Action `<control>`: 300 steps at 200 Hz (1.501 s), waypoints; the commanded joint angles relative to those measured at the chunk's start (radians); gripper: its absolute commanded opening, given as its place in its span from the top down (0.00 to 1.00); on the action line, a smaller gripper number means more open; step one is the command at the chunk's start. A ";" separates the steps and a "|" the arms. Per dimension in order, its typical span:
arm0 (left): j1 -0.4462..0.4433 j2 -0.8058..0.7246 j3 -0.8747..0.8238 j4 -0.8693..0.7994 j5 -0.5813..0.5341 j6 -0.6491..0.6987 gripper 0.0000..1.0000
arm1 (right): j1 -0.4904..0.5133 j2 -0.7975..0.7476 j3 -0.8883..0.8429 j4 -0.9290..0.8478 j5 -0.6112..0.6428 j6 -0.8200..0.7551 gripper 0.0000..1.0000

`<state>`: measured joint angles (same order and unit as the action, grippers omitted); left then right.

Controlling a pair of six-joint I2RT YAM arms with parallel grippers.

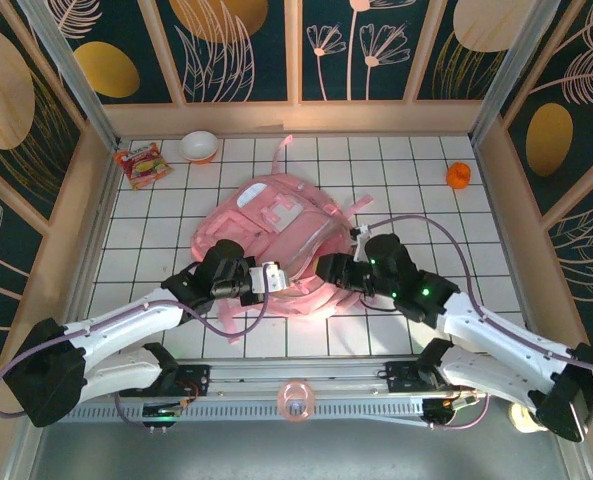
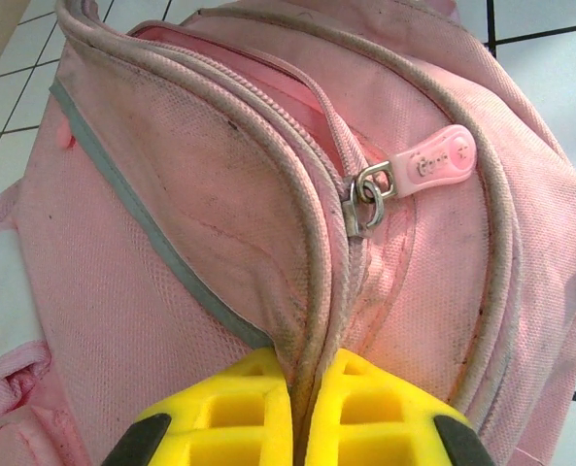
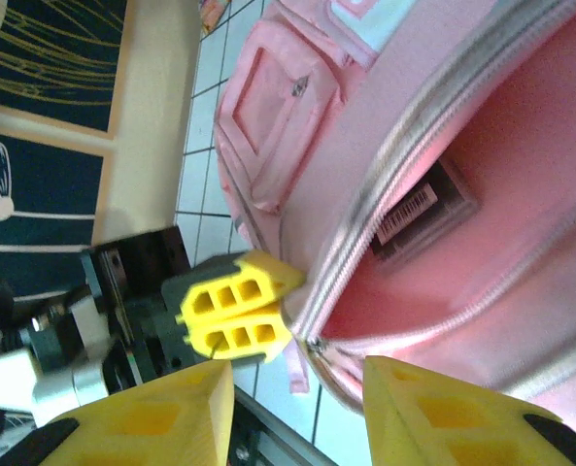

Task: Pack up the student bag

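Pinching the piped seam of the large soft pink fabric backpack (image 1: pixel 276 215) — lying in the middle of the white gridded table (image 1: pixel 426 200).
Clamped tight there with the left gripper (image 2: pixel 300 413), just below the pink plastic zip pull (image 2: pixel 435 160); partly open and holding nothing with the right gripper (image 3: pixel 297 377) — at the bag's gaping mouth.

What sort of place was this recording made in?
Probably a staged robot test booth rather than a real classroom: a white gridded tabletop fenced by leaf-print wall panels, two robot arms bolted at its near edge, and a pink student bag lying on it.
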<state>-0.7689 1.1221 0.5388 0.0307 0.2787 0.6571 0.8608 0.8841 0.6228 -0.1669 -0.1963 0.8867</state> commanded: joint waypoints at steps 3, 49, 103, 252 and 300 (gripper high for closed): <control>0.003 -0.010 0.036 0.010 -0.004 -0.047 1.00 | 0.053 0.015 -0.027 -0.075 0.064 -0.049 0.62; 0.003 0.002 0.048 0.014 0.016 -0.061 1.00 | 0.116 0.185 0.039 -0.031 0.073 -0.128 0.61; 0.003 -0.001 0.055 0.020 0.027 -0.073 1.00 | 0.141 0.369 0.160 -0.037 0.059 -0.225 0.63; 0.006 -0.011 0.059 -0.013 -0.018 -0.073 1.00 | 0.093 0.348 0.201 -0.205 0.195 -0.224 1.00; 0.031 -0.050 0.040 -0.054 -0.028 -0.079 1.00 | -0.059 0.238 0.127 -0.279 0.180 -0.214 1.00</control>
<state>-0.7582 1.1179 0.5728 0.0067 0.2615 0.6079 0.8616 1.1725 0.7887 -0.3397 -0.0971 0.6613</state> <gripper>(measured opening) 0.049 0.037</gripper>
